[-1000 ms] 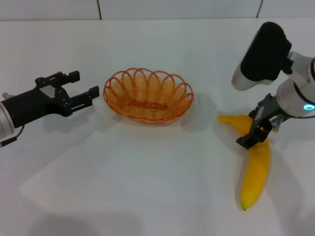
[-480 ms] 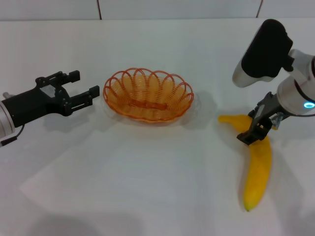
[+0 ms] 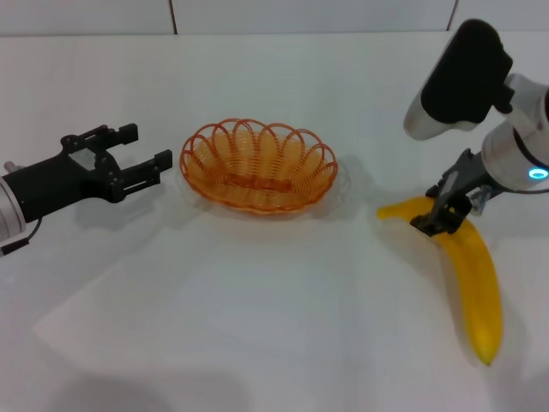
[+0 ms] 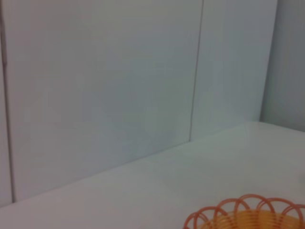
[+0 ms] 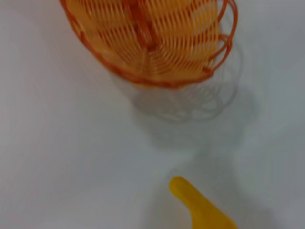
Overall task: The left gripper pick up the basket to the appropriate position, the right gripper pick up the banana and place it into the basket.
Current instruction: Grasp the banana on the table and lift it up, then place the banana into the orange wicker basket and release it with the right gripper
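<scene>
One long curved yellow banana (image 3: 474,281) hangs in the right claw (image 3: 439,220), pinched near its stem, right of the orange wire basket (image 3: 257,164); carry it level. Left of the basket, the left claw (image 3: 144,160) waits, spread wide.

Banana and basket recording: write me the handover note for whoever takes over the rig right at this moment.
Left end effector: open, beside the basket's left rim, holding nothing.
Right end effector: shut on the banana near its stem end; the banana's far tip hangs out to the basket's right.
Basket: empty, resting on the white table.
Done: banana gripped.
Left: carry the banana over and put it into the basket; the basket is not yet gripped, if it needs repositioning.
</scene>
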`<action>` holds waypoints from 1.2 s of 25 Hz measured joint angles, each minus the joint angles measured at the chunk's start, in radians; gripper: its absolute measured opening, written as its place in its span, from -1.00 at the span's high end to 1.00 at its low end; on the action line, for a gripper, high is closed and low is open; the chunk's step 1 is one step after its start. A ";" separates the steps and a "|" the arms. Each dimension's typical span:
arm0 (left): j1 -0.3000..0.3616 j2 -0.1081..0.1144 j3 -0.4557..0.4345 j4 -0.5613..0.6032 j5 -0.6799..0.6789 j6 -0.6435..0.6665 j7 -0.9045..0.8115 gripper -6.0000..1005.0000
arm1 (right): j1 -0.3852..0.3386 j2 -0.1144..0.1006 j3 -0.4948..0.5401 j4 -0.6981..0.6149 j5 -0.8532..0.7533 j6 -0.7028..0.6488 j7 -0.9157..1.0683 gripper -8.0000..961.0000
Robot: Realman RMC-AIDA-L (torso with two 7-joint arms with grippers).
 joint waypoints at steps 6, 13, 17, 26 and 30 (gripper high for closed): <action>0.004 0.000 0.000 -0.022 0.000 -0.018 0.004 -0.50 | -0.004 0.000 -0.015 -0.088 0.003 0.001 0.001 0.01; 0.007 -0.001 0.000 -0.026 0.000 -0.029 0.009 -0.50 | 0.053 0.001 -0.087 -0.153 0.029 0.035 -0.004 0.00; 0.000 -0.001 0.000 -0.026 0.000 -0.029 0.009 -0.50 | 0.148 0.001 -0.164 -0.120 0.042 0.101 -0.001 -0.01; -0.016 -0.001 0.008 -0.040 0.000 -0.029 0.009 -0.50 | 0.279 0.003 -0.240 -0.008 0.034 0.196 0.029 -0.02; -0.018 -0.001 0.009 -0.041 0.000 -0.029 0.009 -0.50 | 0.331 0.005 -0.269 0.052 0.034 0.236 0.033 -0.03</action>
